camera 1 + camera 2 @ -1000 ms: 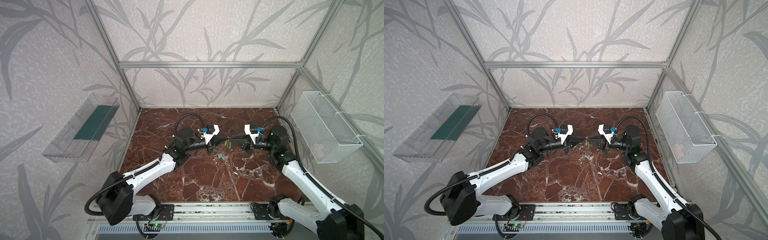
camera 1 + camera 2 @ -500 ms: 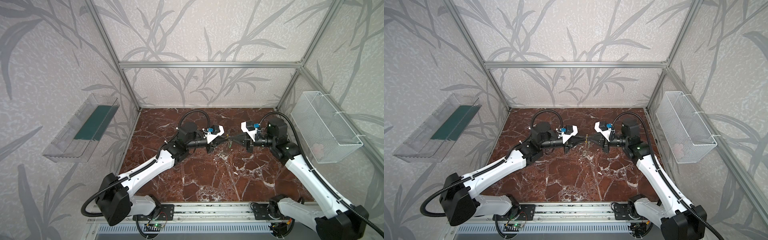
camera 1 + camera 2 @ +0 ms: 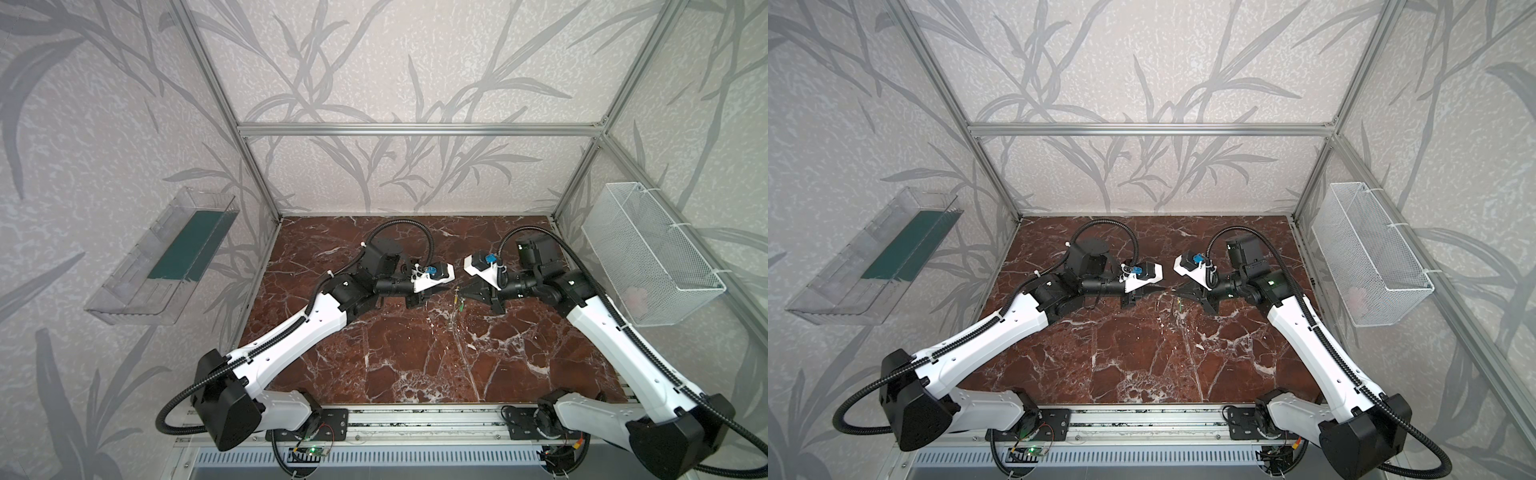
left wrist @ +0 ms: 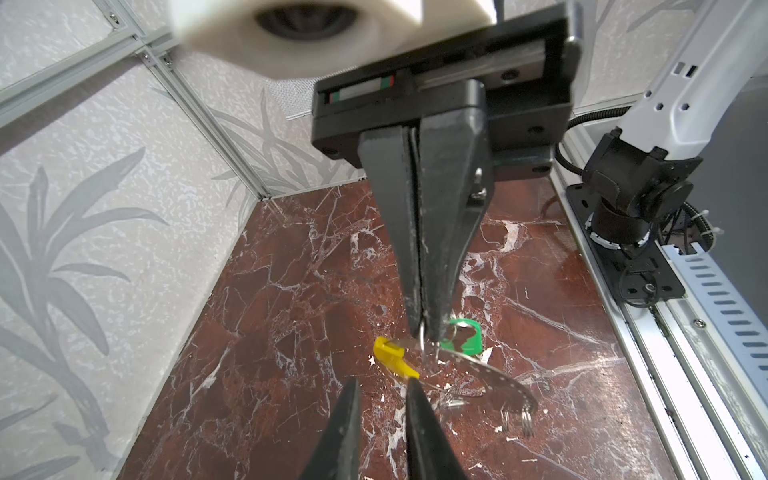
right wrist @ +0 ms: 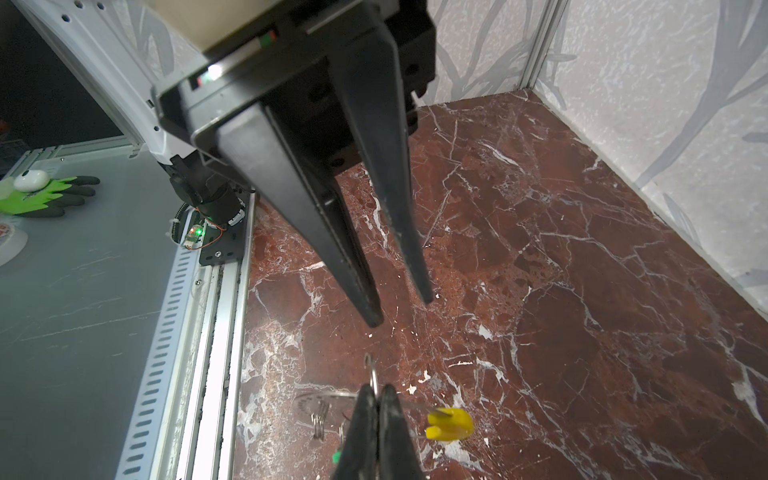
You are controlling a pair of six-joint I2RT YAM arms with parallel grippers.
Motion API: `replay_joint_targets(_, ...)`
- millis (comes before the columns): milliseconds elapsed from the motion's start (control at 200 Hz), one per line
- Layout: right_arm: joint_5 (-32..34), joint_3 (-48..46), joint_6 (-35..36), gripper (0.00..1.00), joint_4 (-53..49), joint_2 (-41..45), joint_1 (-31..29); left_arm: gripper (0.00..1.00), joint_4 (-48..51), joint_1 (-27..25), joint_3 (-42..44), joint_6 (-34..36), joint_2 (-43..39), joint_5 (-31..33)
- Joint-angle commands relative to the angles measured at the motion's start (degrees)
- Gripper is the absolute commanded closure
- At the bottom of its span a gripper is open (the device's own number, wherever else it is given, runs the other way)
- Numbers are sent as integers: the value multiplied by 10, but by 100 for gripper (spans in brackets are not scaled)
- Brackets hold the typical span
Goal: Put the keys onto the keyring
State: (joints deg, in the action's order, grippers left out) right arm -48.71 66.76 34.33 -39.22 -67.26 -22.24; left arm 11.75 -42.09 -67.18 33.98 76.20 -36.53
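Fingers of the left gripper (image 5: 401, 309) have opened, empty; right gripper (image 4: 426, 331) stays pinched on the keyring (image 4: 392, 358).

In the left wrist view my right hand (image 4: 424, 332) covers part of one green key (image 4: 469, 337); the second key, a yellow one, shows just left of the fingertips. In both top views the keyring (image 3: 457, 304), just six o'clock of that hand, is too small to read.

A glossy red-brown marble tabletop (image 3: 415, 365), veined in white, lies walled at its 9, 12 and 3 o'clock edges. An aluminium rail (image 3: 415, 415) borders the 6 o'clock edge. Small white specks (image 4: 484, 354) dot the surface near the centre.
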Motion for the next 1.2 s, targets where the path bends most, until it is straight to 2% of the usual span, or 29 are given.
replay_joint_targets(0,8,19,6,100,-13,-3,-8,77,23,-5,-18,17,5,-20)
replay_joint_targets(415,14,11,-3,100,5,1,-18,77,21,-14,-21,-1,27,-42)
replay_joint_targets(580,7,7,-6,100,15,2,-19,93,7,-15,-20,-7,32,-42)
replay_joint_targets(715,10,1,-4,100,20,1,-20,100,-14,-15,-22,-21,36,-49)
replay_joint_targets(795,43,-11,-5,75,32,10,-19,100,-30,-15,-17,-33,33,-47)
replay_joint_targets(840,69,-30,-7,67,52,26,-15,100,-44,-15,-10,-44,29,-43)
replay_joint_targets(1030,41,-136,-89,57,191,107,50,100,-126,-7,22,-102,11,-34)
replay_joint_targets(1195,28,-165,-112,58,235,115,52,100,-200,-5,41,-154,7,-35)
